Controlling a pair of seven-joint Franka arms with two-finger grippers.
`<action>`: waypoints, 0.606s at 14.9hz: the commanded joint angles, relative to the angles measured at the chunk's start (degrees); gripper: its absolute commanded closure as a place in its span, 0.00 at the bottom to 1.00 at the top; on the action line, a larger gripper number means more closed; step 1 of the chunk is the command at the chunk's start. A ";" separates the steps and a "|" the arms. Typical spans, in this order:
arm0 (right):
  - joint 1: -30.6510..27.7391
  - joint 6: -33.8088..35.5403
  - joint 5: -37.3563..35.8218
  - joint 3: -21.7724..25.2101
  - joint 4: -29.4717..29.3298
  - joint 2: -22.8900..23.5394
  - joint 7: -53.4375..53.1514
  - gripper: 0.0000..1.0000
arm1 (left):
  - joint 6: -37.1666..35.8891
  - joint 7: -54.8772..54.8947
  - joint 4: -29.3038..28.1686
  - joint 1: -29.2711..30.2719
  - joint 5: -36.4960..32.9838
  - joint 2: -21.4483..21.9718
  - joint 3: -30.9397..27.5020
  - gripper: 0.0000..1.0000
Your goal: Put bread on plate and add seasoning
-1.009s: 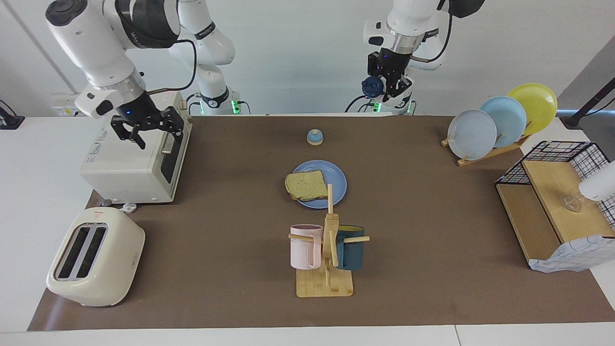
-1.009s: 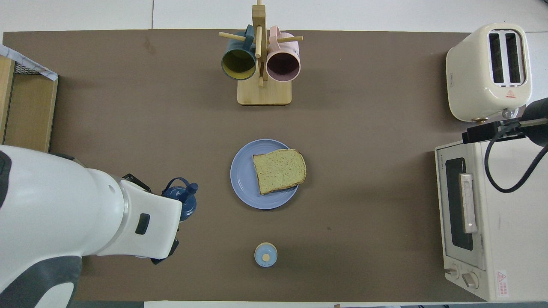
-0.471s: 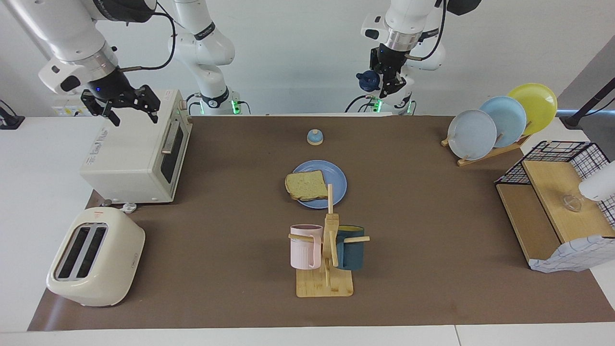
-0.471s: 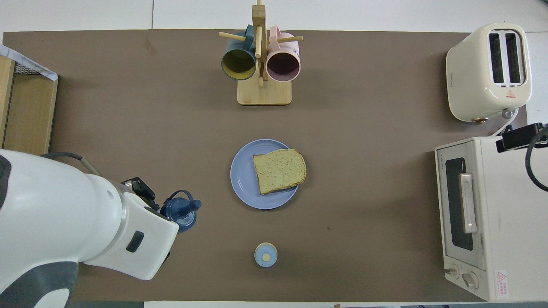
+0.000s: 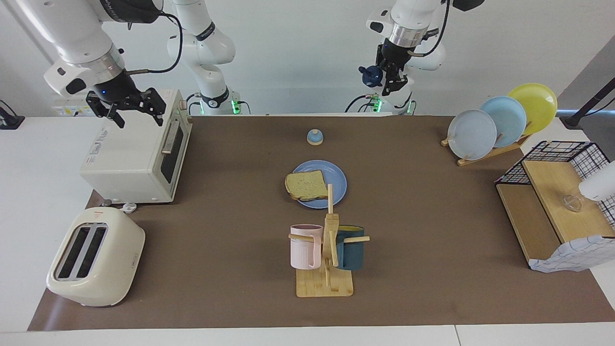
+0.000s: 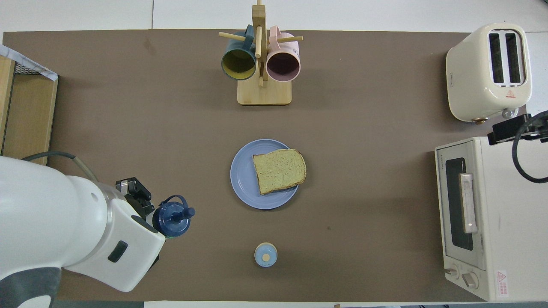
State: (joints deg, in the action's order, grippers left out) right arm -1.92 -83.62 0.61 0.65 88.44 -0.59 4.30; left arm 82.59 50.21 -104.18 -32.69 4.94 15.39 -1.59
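Note:
The bread (image 5: 306, 185) (image 6: 279, 170) lies flat on the round blue plate (image 5: 337, 176) (image 6: 243, 182) in the middle of the mat, its crust hanging over the rim toward the right arm's end. High over the table edge at the robots' end, my left gripper (image 5: 385, 77) is shut on the seasoning (image 5: 370, 75) (image 6: 173, 215), which is tipped sideways so that its navy cap points toward the right arm's end. The bottle's body is mostly hidden by the hand. My right gripper (image 5: 138, 114) hangs open and empty over the top of the toaster oven (image 5: 134, 154).
A small blue-topped bell (image 5: 314, 137) (image 6: 265, 255) sits between the plate and the robots. A wooden mug rack (image 5: 326, 250) with two mugs stands farther out. A toaster (image 5: 93, 257) is beside the oven. Upright plates (image 5: 499, 120) and a wire-and-wood shelf (image 5: 552, 202) fill the left arm's end.
My left gripper has hardly moved and has only turned the seasoning a little. My right gripper has risen from the oven's front corner to above its top.

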 commanded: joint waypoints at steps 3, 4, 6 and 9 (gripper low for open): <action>0.69 0.22 -0.96 0.49 2.27 -2.49 -0.61 0.00 | -0.15 1.11 -0.41 -0.09 0.16 1.04 -0.35 0.55; 0.60 -0.05 -0.96 1.11 2.27 -2.49 -0.35 0.00 | -0.15 1.03 -0.49 -0.09 0.16 1.04 -0.35 0.55; 0.60 0.47 -0.96 1.29 2.18 -2.49 -0.26 0.00 | -0.15 0.85 -0.49 0.00 0.16 1.04 -0.43 0.55; 0.60 -1.19 -1.05 1.11 2.00 -2.14 -0.34 0.00 | -0.24 0.67 -0.49 0.00 0.16 1.13 -0.52 0.55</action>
State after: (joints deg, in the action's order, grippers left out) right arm -1.66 -83.30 0.61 1.76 89.12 -1.83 4.29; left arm 82.59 50.44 -104.18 -32.68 4.94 15.39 -1.71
